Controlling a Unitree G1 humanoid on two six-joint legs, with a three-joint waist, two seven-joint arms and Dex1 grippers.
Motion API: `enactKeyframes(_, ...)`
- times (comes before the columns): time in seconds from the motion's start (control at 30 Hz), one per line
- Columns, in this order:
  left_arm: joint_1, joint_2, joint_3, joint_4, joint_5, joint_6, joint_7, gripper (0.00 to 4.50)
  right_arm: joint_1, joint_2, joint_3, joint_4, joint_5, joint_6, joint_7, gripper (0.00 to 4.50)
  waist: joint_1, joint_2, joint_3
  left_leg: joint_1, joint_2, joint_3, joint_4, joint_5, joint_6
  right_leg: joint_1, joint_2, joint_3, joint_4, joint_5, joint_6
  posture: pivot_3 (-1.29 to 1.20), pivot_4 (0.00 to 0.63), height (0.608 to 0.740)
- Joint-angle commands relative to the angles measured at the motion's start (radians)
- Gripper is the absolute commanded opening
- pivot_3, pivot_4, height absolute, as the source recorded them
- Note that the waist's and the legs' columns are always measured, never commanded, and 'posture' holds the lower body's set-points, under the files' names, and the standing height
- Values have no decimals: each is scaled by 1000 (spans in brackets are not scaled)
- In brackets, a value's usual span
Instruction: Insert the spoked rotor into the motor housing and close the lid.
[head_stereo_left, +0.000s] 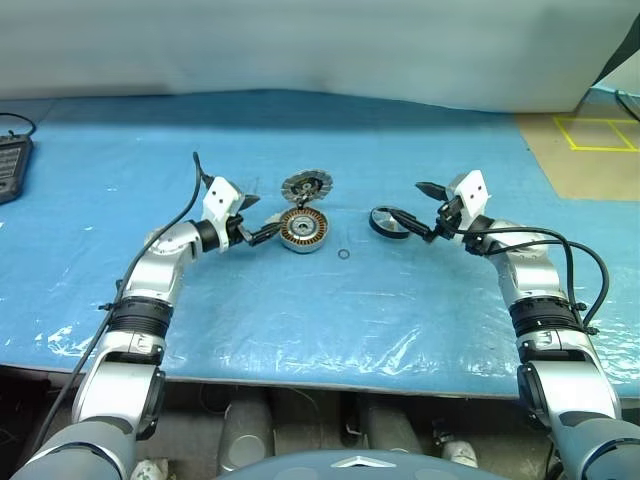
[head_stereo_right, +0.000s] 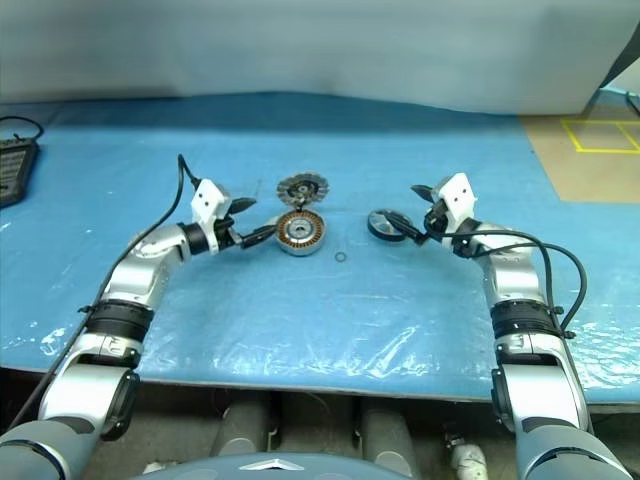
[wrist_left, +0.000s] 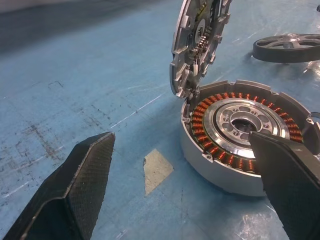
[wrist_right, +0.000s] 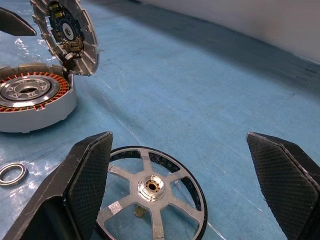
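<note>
A blue surface carries everything, with both arms reaching over it from the near edge.

The left claw hangs low over the surface with its two black fingers spread wide apart and nothing between them. The motor housing sits flat just past its fingertips, on the side toward the right claw; its ring of copper-orange windings and silver hub lie open to view. In the left wrist view one fingertip overlaps the housing's near rim, though whether it touches cannot be told.

The right claw also stands wide apart and empty. The spoked rotor lies flat on the surface right at its fingertips, on the side toward the left claw, dark rim down and silver spokes and hub facing up.

The lid stands tilted up on edge at the housing's far rim, beyond the left claw's tips, its toothed edge and dark centre facing the housing.

A small metal ring lies on the surface between the two claws, near the housing.
</note>
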Motion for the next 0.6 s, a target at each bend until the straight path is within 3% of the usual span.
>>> enactKeyframes(0.03,-19,4,15,-15,-6,-17,2,4500,-13,-12,-19,-17,7,-11,-2,4470,0,0,0,0,0,0,0,0,0,0,0,0,0,0,0,0,150,740)
enactKeyframes(0.6,-10,15,20,-9,-12,-25,-10,4500,-12,-25,-12,-24,-7,15,-4,4470,0,0,0,0,0,0,0,0,0,0,0,0,0,0,0,0,150,740)
